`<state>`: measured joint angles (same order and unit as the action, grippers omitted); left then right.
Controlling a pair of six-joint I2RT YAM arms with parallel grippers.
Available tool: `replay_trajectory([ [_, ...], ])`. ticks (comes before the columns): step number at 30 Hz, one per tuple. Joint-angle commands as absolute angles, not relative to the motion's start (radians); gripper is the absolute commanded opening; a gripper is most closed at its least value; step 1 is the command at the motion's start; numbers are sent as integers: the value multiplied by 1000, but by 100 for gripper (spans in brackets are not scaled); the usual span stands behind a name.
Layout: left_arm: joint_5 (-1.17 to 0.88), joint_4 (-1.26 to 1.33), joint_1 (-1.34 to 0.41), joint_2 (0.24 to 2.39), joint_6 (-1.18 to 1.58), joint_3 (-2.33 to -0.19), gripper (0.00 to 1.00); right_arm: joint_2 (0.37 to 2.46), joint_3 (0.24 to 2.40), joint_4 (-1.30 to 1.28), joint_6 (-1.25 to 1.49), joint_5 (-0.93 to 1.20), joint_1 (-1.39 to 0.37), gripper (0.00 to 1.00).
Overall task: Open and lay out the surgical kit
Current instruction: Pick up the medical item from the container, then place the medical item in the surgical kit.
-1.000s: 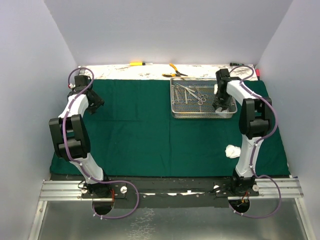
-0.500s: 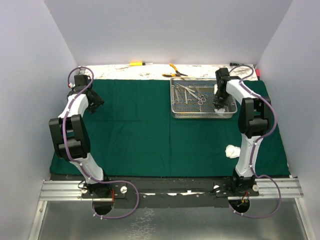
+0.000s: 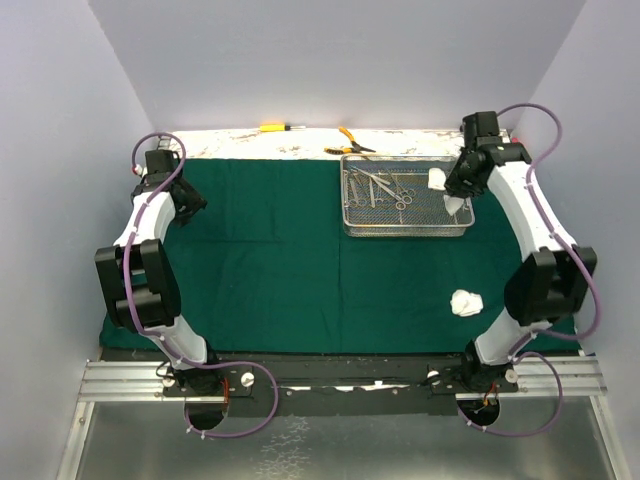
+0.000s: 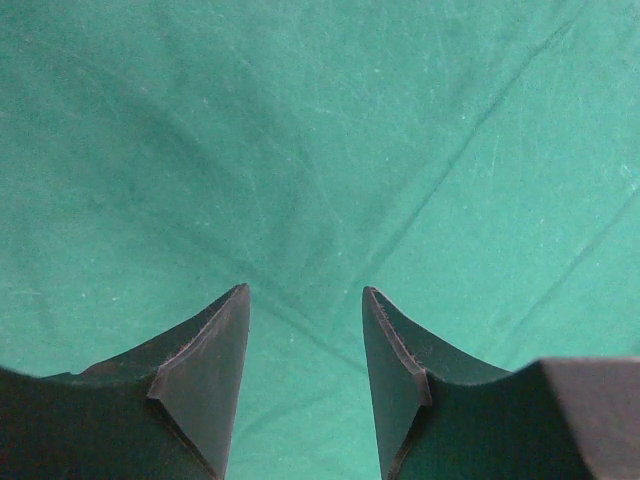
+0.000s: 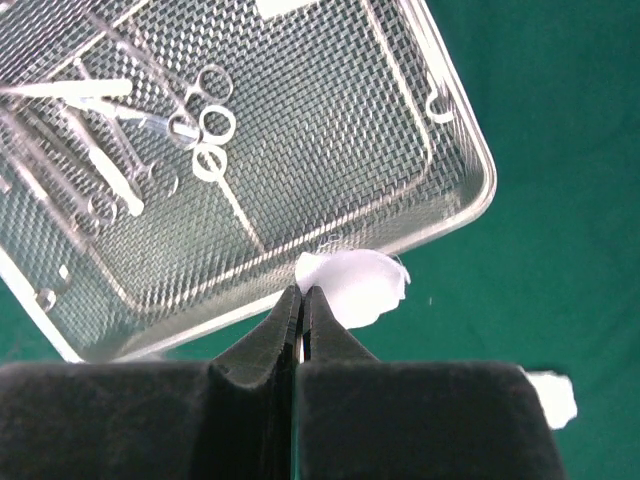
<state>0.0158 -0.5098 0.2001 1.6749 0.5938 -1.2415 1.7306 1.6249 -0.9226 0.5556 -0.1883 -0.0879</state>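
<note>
Overhead, the dark green cloth point(image 3: 270, 260) lies spread flat across the table, with the wire-mesh tray point(image 3: 400, 231) resting on its far right part. Silver clamps point(image 3: 380, 188) lie in the left half of the tray, and a white gauze roll point(image 3: 437, 179) sits toward its right end.

The right gripper point(image 3: 460, 190) hangs above the tray's right end. Its wrist view shows the right gripper point(image 5: 302, 292) with fingers pressed together, pinching the edge of a second gauze piece point(image 5: 355, 285) that shows against the tray's rim. A third gauze wad point(image 3: 466, 302) lies on the cloth nearer the right arm's base, well apart from the tray.

At the far left of the cloth, the left gripper point(image 3: 186, 203) points down at the fabric. Seen from its wrist, the left gripper point(image 4: 305, 290) stands spread with nothing between its fingers, only creased green cloth beneath.

Beyond the cloth's far edge, a yellow-handled screwdriver point(image 3: 272, 127) and yellow-handled pliers point(image 3: 350, 141) lie on the tabletop, the pliers near the tray's far left corner.
</note>
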Motion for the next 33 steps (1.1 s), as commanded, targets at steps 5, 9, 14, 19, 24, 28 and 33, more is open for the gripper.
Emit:
replay_trajectory([
  [5, 84, -479, 189, 1634, 634, -1195, 50, 1506, 1411, -1079, 647, -9, -74, 1],
  [9, 95, -457, 184, 1642, 660, -1197, 50, 1436, 1280, -1123, 667, 110, -74, 1],
  [14, 100, -447, 172, 1658, 667, -1195, 50, 1389, 1089, -1111, 692, 45, -74, 1],
  [19, 107, -446, 166, 1671, 675, -1188, 50, 1434, 986, -1042, 687, -9, -74, 1],
  [24, 110, -447, 164, 1676, 673, -1189, 50, 1496, 947, -981, 696, -40, -74, 1],
  [28, 106, -448, 165, 1684, 673, -1190, 50, 1536, 943, -963, 706, -67, -74, 5],
  [33, 106, -448, 164, 1697, 672, -1198, 50, 1578, 934, -975, 718, -92, -74, 16],
])
